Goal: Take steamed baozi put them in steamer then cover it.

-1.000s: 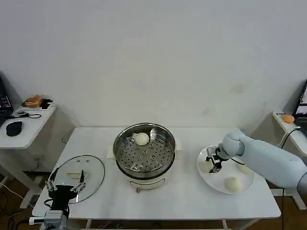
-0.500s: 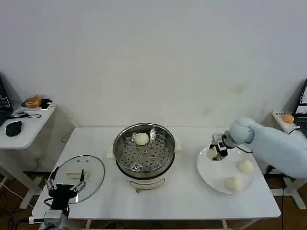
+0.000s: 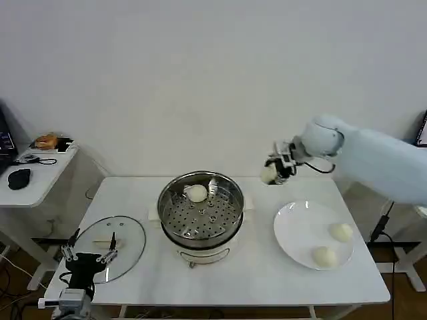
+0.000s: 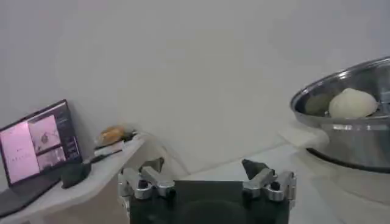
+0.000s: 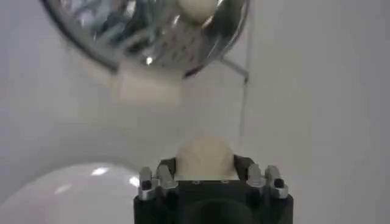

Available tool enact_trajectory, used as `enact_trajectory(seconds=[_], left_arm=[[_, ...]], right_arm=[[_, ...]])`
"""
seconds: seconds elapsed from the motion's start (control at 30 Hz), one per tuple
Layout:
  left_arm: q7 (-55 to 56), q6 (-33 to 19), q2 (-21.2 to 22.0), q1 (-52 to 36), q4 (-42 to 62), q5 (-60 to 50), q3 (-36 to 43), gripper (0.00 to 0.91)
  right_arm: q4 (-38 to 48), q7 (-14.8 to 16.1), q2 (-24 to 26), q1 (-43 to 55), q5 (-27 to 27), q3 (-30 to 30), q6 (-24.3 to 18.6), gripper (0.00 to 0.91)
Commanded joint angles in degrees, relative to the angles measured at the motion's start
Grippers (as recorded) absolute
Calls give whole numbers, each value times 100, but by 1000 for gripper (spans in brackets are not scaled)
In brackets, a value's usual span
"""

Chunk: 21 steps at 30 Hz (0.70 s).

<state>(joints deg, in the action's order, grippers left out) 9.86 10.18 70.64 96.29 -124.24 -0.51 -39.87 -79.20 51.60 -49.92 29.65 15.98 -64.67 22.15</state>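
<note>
1. The right gripper (image 3: 275,169) is in the air above the tabletop (image 3: 253,273), between the steamer (image 3: 200,208) and the plate (image 3: 301,233), a bit toward the back edge.
2. Its jaws pinch one baozi (image 3: 269,174); in the right wrist view the bun (image 5: 205,157) sits between the two fingers (image 5: 159,176) and touches both.
3. The steamer stands in the middle of the tabletop, on its white base (image 3: 200,254). It is uncovered, and its floor with holes is visible.
4. One baozi in the steamer (image 3: 197,193) lies on the tray near the back wall. The left wrist view shows the same bun (image 4: 352,103) above the steel rim (image 4: 341,91).
5. The plate lies on the tabletop to the right of the steamer. Two baozi rest on it: one (image 3: 341,232) near the right edge, and another (image 3: 324,256) near the front edge. They are near each other but do not touch.
6. The cover (image 3: 113,245) lies flat on the tabletop to the left of the steamer, apart from it, with the cream handle (image 3: 107,244) at its centre.
7. The left gripper (image 3: 87,256) is held high at the front left corner, over the near edge of the cover. Its jaws are spread and hold nothing; the left wrist view shows the two fingers (image 4: 145,179) wide apart.
</note>
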Motion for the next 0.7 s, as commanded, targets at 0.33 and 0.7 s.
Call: enact_trajectory(seconds=[0.33, 0.7], left_arm=[[4, -35, 41, 32, 39, 77, -172, 907], [12, -53, 67, 62, -17, 72, -187, 907]], right_arm=[[516, -693, -2606, -36, 1783, -357, 1277, 655], [1183, -794, -3192, -662, 1670, -339, 1424, 655]])
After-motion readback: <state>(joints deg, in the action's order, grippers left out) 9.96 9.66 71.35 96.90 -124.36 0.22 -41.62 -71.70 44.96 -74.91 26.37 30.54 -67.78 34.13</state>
